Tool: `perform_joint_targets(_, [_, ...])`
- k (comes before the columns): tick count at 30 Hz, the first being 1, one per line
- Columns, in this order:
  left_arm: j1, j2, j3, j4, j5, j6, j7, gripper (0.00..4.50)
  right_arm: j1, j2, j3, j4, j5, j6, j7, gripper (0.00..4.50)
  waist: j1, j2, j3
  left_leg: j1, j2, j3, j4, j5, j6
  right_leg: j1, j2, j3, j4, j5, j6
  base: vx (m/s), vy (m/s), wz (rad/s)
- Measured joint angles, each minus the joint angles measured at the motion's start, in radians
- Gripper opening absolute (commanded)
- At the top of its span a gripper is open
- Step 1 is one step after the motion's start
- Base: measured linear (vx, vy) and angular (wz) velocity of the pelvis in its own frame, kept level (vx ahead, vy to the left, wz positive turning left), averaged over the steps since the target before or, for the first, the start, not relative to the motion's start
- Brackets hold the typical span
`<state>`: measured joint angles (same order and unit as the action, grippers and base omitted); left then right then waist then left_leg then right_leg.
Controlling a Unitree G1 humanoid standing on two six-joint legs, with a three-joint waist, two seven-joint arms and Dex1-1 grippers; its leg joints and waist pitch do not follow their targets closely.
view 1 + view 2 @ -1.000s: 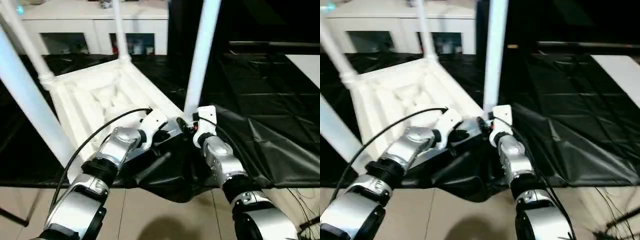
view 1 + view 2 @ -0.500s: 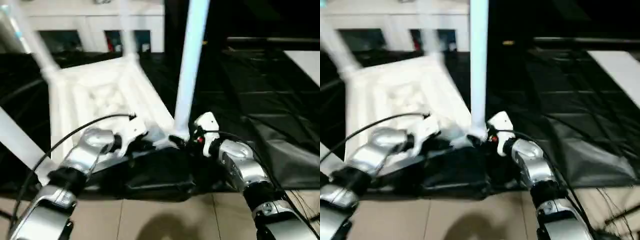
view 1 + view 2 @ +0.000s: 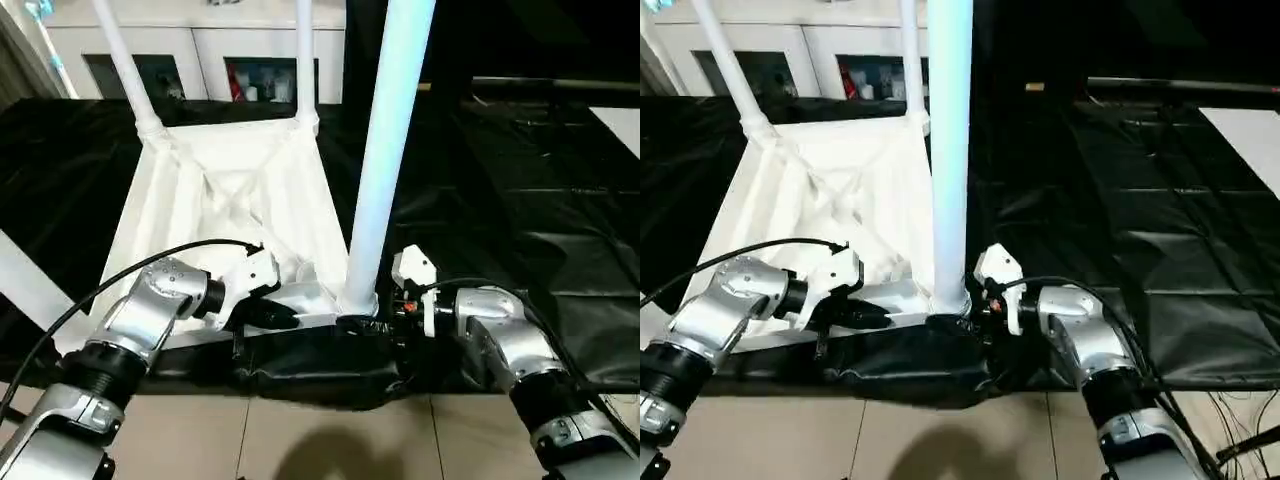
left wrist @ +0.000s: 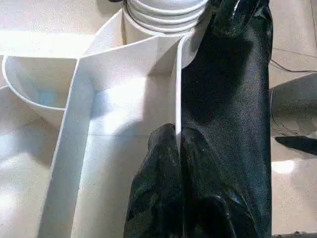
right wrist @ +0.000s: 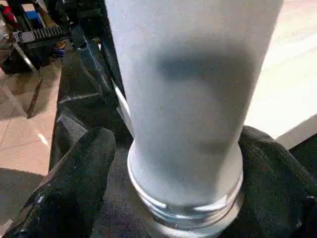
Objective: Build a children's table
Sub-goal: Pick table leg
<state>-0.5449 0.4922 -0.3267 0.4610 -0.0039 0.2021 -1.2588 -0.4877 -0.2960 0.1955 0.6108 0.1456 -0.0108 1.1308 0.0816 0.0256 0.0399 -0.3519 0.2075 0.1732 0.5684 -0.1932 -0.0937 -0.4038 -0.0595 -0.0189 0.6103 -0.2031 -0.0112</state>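
Since the earlier frame both forearms had swung apart and the children's table (image 3: 235, 195) had turned squarer to the camera. It lay upside down on the black-sheeted worktop (image 3: 520, 180), legs pointing up — all 4 of them were plainly visible. The left gripper (image 4: 177, 144) was clenched on the thin near rim of the top. The right gripper (image 5: 173, 163) sat spread around the base of the nearest leg (image 3: 385, 150) at its corner socket — a firm grasp could not be confirmed. A white cabinet (image 3: 200, 50) stood behind.
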Motion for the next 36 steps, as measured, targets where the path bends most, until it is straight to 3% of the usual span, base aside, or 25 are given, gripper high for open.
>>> perform_joint_targets(15, [0.002, 0.000, 0.000, -0.009, 0.000, 0.015, 0.000, 0.00, -0.021, 0.005, -0.002, 0.022, -0.001, 0.001, -0.003, 2.74, 0.003, 0.000, 0.000, 0.000, 0.000, 0.000, 0.000, 0.002, 0.003, 0.000, 0.000, 0.000, 0.001, 0.000, 0.000, 0.000, 0.000, 0.00])
perform_joint_targets(26, [0.002, -0.007, 0.004, 0.000, 0.001, 0.010, 0.019, 0.00, -0.022, 0.018, -0.006, 0.033, -0.001, -0.003, -0.022, 2.69, 0.003, 0.000, 0.000, 0.000, 0.000, 0.000, 0.002, 0.002, 0.003, 0.001, 0.000, 0.000, 0.002, 0.000, 0.000, 0.000, 0.000, 0.00])
perform_joint_targets(31, [-0.013, -0.076, 0.031, 0.062, 0.011, 0.005, 0.133, 0.00, -0.022, 0.072, -0.057, 0.084, -0.013, -0.013, -0.175, 2.69, 0.000, 0.000, -0.001, 0.003, 0.000, 0.000, 0.002, 0.002, -0.004, 0.005, 0.000, 0.001, 0.004, 0.003, 0.001, 0.000, 0.000, 0.00])
perform_joint_targets(36, [-0.060, -0.209, 0.065, 0.151, 0.031, 0.048, 0.344, 0.00, -0.050, 0.171, -0.142, 0.146, -0.035, 0.009, -0.506, 2.69, -0.011, 0.001, -0.002, 0.005, -0.001, -0.002, 0.002, 0.004, -0.007, 0.006, 0.000, 0.003, 0.002, 0.003, 0.007, 0.000, 0.000, 0.00])
